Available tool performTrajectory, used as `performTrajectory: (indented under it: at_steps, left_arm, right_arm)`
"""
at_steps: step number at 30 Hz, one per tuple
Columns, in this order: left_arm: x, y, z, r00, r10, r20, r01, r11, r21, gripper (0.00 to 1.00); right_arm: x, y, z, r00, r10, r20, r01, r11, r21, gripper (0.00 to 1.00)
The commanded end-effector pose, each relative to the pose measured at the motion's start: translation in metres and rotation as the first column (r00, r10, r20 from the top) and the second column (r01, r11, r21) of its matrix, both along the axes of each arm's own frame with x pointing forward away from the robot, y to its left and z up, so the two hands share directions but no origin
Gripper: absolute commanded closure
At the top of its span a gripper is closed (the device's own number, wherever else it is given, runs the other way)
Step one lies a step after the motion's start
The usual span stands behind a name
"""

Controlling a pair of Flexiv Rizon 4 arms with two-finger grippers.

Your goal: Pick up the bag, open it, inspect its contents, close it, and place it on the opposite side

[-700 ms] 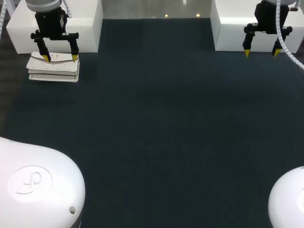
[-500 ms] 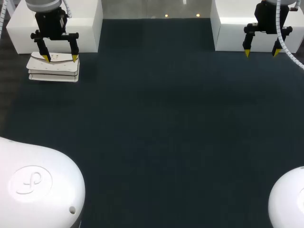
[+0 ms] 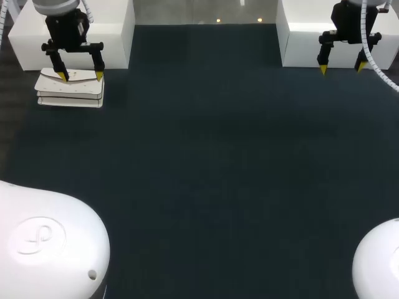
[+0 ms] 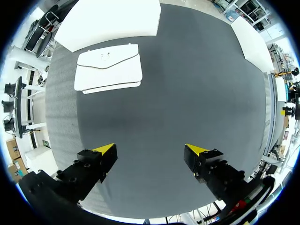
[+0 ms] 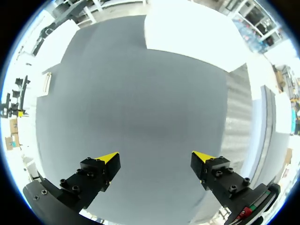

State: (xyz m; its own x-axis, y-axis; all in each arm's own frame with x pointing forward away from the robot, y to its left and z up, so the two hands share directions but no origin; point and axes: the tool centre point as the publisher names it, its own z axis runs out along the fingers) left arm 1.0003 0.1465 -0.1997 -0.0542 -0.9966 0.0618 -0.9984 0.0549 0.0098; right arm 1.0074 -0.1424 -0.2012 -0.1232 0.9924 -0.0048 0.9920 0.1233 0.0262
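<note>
My left gripper (image 3: 81,76) hung over the white bag (image 3: 70,90), its fingers spread wide and grasping nothing. The bag lay flat on the dark worktop (image 3: 206,156) at its far left side, just in front of a white block (image 3: 112,37). In my left wrist view the bag (image 4: 108,67) sat ahead of the gripper (image 4: 151,150), apart from both yellow tips, its flap facing up with a small clasp in the middle and the block (image 4: 112,18) just beyond it.

My right gripper (image 3: 341,68) was at the far right of the worktop, beside a second white block (image 3: 305,37), released as well. In its own wrist view the gripper (image 5: 157,156) had only bare worktop between and ahead of its fingers.
</note>
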Motion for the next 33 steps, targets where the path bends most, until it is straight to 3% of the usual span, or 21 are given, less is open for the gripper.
performTrajectory:
  at_steps: [1, 6, 11, 19, 27, 33]
  left_arm:
    - [0.005, 0.019, -0.006, 1.000, -0.011, -0.007, 0.010, 0.996, -0.090, 0.00]
    - [0.013, 0.037, -0.012, 1.000, -0.027, -0.004, 0.026, 0.981, -0.192, 0.00]
    - [0.020, 0.058, -0.013, 1.000, -0.029, 0.012, 0.031, 0.956, -0.290, 0.00]
    - [0.034, 0.089, -0.020, 1.000, 0.010, 0.015, -0.003, 0.917, -0.399, 0.00]
    - [0.048, 0.112, -0.030, 0.999, 0.050, 0.023, -0.034, 0.891, -0.453, 0.00]
    - [0.057, 0.124, -0.036, 0.996, 0.078, 0.034, -0.052, 0.875, -0.481, 0.00]
  right_arm:
    - [-0.003, 0.019, -0.013, 0.978, 0.192, 0.077, -0.191, 0.981, -0.019, 0.00]
    - [-0.003, 0.040, -0.034, 0.890, 0.420, 0.180, -0.423, 0.906, -0.023, 0.00]
    - [-0.006, 0.056, -0.048, 0.721, 0.628, 0.292, -0.647, 0.761, -0.040, 0.00]
    - [-0.004, 0.079, -0.063, 0.523, 0.748, 0.408, -0.813, 0.582, -0.027, 0.00]
    - [0.006, 0.105, -0.073, 0.389, 0.780, 0.490, -0.892, 0.452, -0.013, 0.00]
    - [0.012, 0.123, -0.078, 0.315, 0.802, 0.508, -0.926, 0.377, -0.020, 0.00]
